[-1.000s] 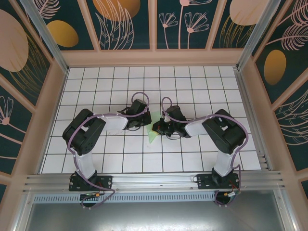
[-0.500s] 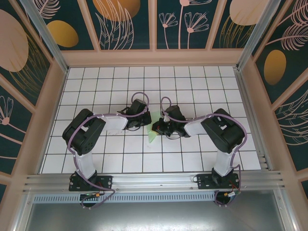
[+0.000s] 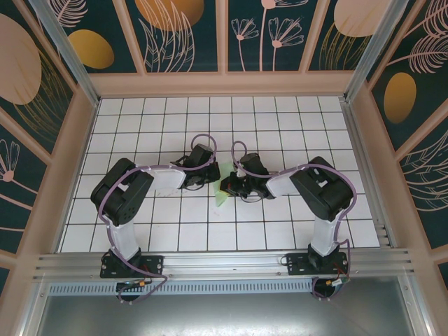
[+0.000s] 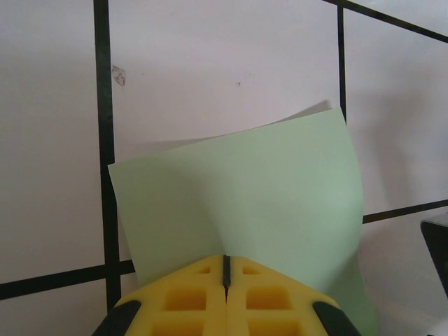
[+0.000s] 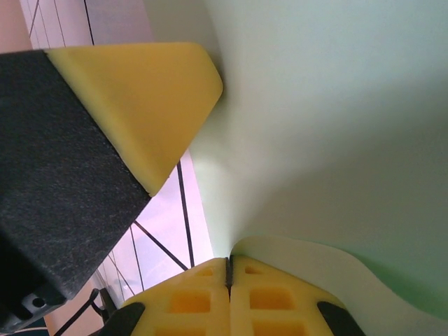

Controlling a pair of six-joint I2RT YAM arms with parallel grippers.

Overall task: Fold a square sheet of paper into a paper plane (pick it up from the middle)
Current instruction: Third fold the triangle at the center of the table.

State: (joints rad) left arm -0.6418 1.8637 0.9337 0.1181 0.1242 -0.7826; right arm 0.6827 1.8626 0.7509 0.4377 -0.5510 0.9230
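1 bowed sheet, pinched, left tool, right tool

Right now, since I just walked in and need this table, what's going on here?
The left hand and the right hand are each shut on the square sheet of paper, close together over the middle of the tiled table. The pale green sheet bows between them, and no plane shape shows yet.

One square sheet of paper, one left gripper, one right gripper and one tiled table are shown.
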